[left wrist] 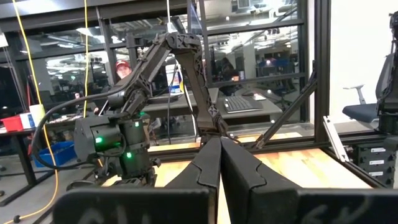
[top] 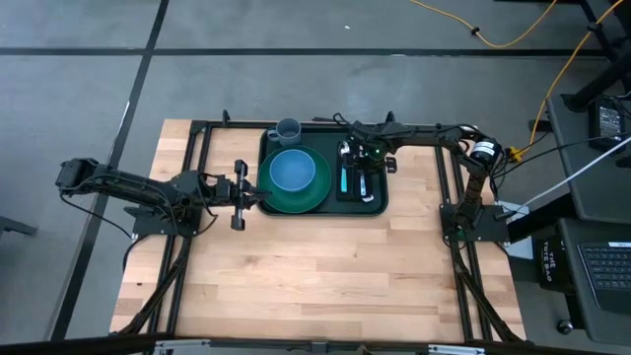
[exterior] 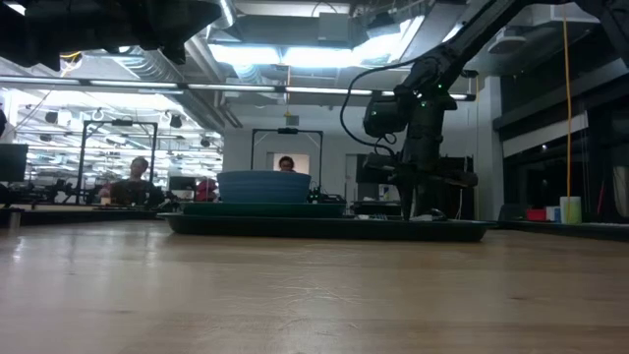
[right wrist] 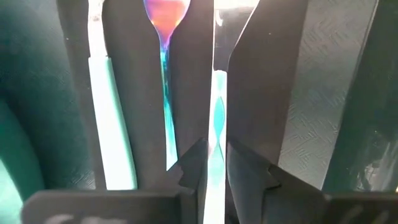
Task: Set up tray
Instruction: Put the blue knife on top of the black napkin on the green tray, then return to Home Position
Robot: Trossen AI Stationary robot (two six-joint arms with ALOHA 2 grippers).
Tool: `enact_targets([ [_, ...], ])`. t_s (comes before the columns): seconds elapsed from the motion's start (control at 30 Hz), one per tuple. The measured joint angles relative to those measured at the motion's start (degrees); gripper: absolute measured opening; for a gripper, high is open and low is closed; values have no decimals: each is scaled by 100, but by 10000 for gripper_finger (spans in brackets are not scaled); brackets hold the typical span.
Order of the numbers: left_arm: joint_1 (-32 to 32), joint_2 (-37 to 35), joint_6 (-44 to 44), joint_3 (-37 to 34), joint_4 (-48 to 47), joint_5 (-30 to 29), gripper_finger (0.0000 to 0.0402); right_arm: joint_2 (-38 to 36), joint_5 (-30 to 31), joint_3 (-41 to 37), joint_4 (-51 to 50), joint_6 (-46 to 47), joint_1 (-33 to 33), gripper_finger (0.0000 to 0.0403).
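Observation:
The dark green tray (top: 380, 205) lies on the table's far half and shows edge-on in the low view (exterior: 324, 229). On it stand a round green plate (top: 314, 200) with a blue bowl (top: 292, 171), a grey cup (top: 287, 129) and a flat black rectangle (top: 372, 187) with several teal-handled utensils. My right gripper (top: 361, 161) points down over these utensils (right wrist: 112, 124) and is part open around one. My left gripper (top: 258, 197) is held level, high above the plate's left rim, fingers shut (left wrist: 221, 149). It does not touch the plate or tray. My right gripper has a slim teal utensil handle (right wrist: 216, 118) between its two fingers (right wrist: 193, 93), coming from above and pointing down. The handle runs on past the fingers over the black rectangle. Whether it is lifted or lies on the rectangle, I cannot tell.
A black metal frame (top: 197, 133) runs along the table's far edge and down both sides. The near half of the wooden table (top: 315, 276) is bare wood. People sit at desks in the room behind (exterior: 138, 177).

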Motion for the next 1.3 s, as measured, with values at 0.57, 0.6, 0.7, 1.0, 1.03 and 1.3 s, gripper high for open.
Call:
enact_targets([
  [0.57, -1, -2, 7, 0, -4, 309, 6, 4, -491, 5, -6, -368, -76, 85],
  [0.6, -1, -2, 4, 0, -4, 308, 6, 7, -655, 31, -33, -443, -109, 85],
  [0.7, -1, -2, 5, 0, -4, 306, 6, -1, -784, 169, -61, -713, -164, 85],
  [1.0, -1, -2, 5, 0, -9, 298, 6, -416, 47, 811, -903, -1967, -107, 78],
  [1.03, -1, -2, -25, 0, -8, 296, 6, -478, 438, 902, -1190, -2134, -61, 73],
  [1.3, -1, -5, -207, 1, -91, 232, 6, -1131, 2239, 1016, -2129, -3252, 636, 7],
])
